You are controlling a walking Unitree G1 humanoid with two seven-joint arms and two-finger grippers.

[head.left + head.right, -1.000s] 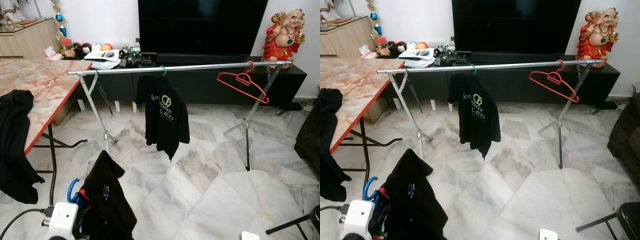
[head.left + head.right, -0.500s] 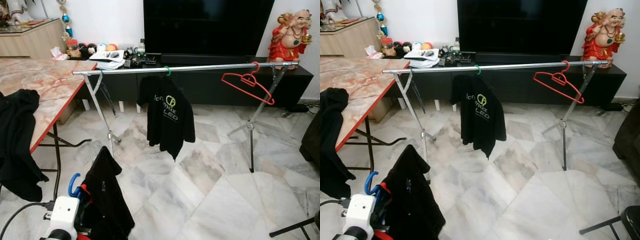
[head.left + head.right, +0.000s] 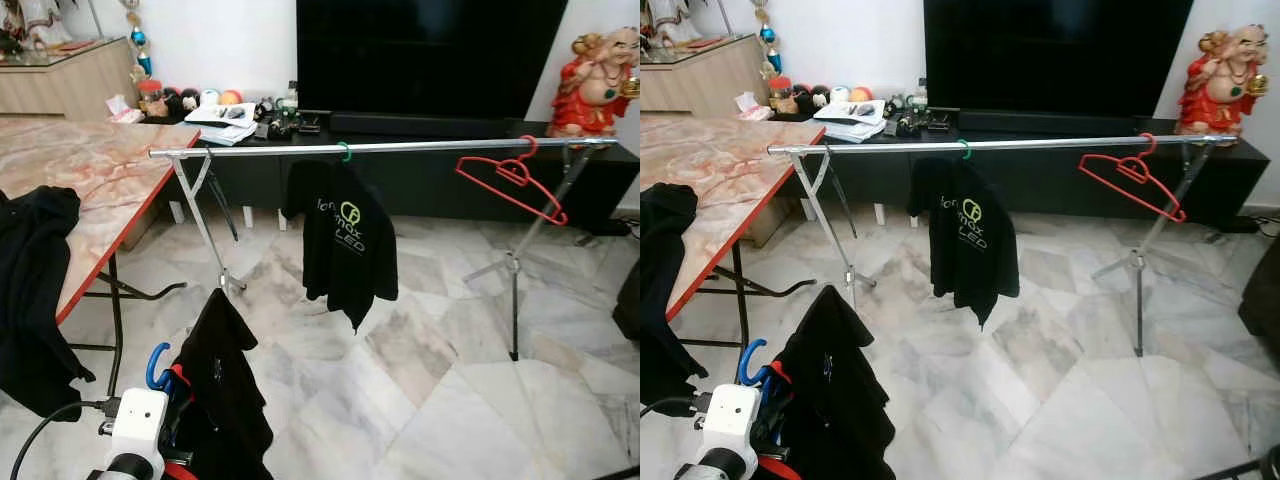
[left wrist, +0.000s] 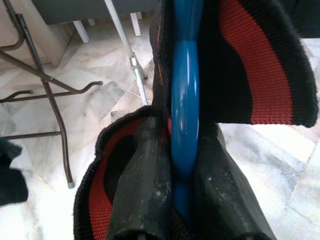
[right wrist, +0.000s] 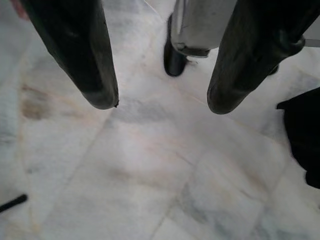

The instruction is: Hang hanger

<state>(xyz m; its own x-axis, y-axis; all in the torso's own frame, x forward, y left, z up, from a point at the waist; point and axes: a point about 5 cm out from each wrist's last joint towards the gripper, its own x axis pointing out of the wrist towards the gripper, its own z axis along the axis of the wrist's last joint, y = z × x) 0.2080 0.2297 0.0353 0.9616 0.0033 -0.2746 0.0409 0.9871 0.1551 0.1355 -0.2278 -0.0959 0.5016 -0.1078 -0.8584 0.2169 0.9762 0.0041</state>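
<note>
Two hangers already sit on the long silver rail (image 3: 380, 148) that spans the room on crossed metal legs: a green-hooked one carrying a black printed T-shirt (image 3: 347, 240) near the middle, and a bare red hanger (image 3: 510, 182) tilted near the right end. The rail stands on a floor (image 3: 440, 380) of pale grey-veined marble tiles. Behind it runs a low black TV cabinet (image 3: 450, 180) with a large dark television (image 3: 430, 55) above it, a red and gold laughing figurine (image 3: 603, 85) at its right end, and papers, coloured balls and small clutter (image 3: 225, 108) at its left end. A tabletop (image 3: 80, 170) of pinkish marble pattern with a red edge stands on folding metal legs on the robot's left, with a black garment (image 3: 35, 290) draped over its near edge; a light wooden sideboard (image 3: 60, 75) stands against the wall beyond. Low in the foreground, well short of the rail, the left tool (image 4: 175, 200) is clamped on the blue hanger (image 4: 185, 105), its two black fingers (image 4: 142, 185) pressed against either side of the blue neck; a black shirt with red collar lining (image 3: 220, 390) hangs from that hanger, beside the white wrist housing (image 3: 135, 425). The right tool (image 5: 162, 105) points down at bare marble floor, its fingers spread well apart with nothing between them, near the robot's foot (image 5: 175, 57).
</note>
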